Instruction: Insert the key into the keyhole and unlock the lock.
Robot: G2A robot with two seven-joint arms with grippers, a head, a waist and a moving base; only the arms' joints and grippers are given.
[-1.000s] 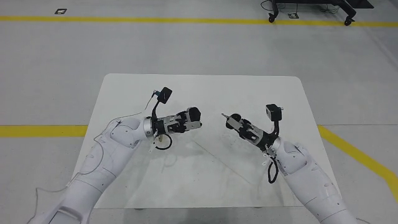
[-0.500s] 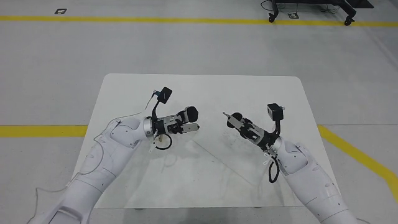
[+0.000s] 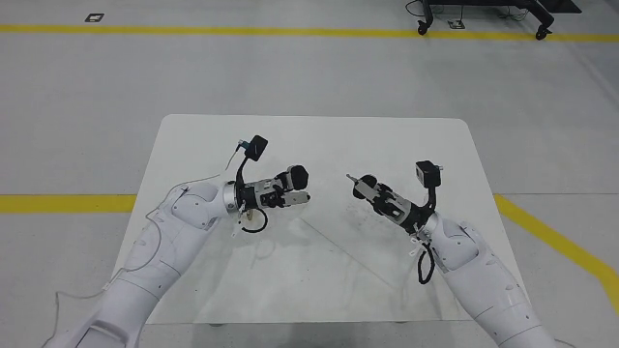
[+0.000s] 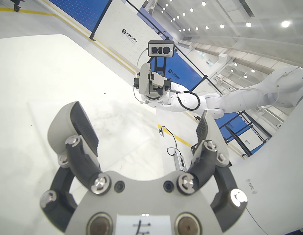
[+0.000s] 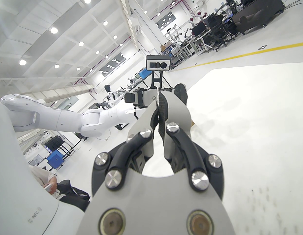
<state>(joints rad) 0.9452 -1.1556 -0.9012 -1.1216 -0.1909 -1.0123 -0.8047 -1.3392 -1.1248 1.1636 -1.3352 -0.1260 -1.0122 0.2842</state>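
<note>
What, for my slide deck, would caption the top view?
Over a white rectangular table, the open left end effector and shut right end effector face each other.

Right gripper (image 5: pixel 158 96) closed — whatever its tip holds (if anything) is too small to tell.

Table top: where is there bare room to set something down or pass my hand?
Bare: the far strip of the table beyond both grippers, and the near middle, up to the front edge. Crowded: the centre, where the open left gripper and the shut right gripper face each other across a narrow gap.
</note>
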